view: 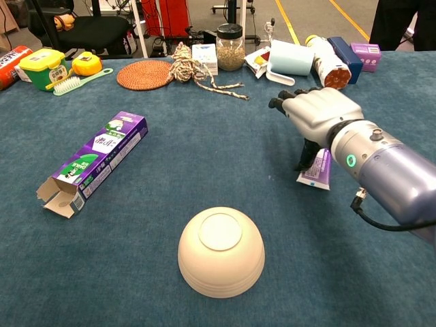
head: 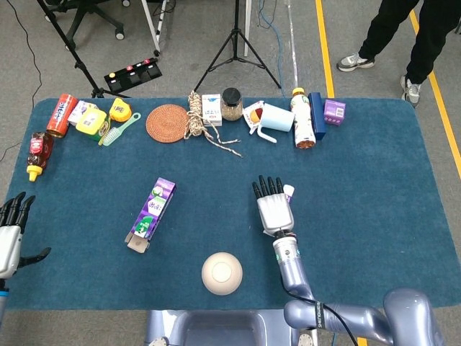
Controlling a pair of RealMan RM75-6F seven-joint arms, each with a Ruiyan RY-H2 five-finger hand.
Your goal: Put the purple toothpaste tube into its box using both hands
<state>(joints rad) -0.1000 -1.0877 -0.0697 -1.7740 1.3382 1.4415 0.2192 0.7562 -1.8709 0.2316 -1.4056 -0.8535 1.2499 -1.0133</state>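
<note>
The purple toothpaste box (head: pixel 153 209) (view: pixel 95 160) lies flat left of centre, its open flap end toward the table's front edge. The purple toothpaste tube (view: pixel 317 169) lies on the cloth under my right hand (head: pixel 274 205) (view: pixel 317 112); in the head view only its white cap (head: pixel 289 191) shows beside the fingers. The right hand hovers palm down over the tube, fingers stretched forward and thumb pointing down beside it, without a clear grip. My left hand (head: pixel 11 231) sits at the table's left edge with fingers spread and nothing in it.
An upturned white bowl (head: pixel 221 273) (view: pixel 221 252) stands near the front, between box and right arm. Along the back edge are a woven coaster (head: pixel 167 123), rope (head: pixel 198 122), a jar (view: pixel 230 46), a blue cup (view: pixel 291 58), bottles and small boxes. A person (head: pixel 403 36) stands beyond the far right corner.
</note>
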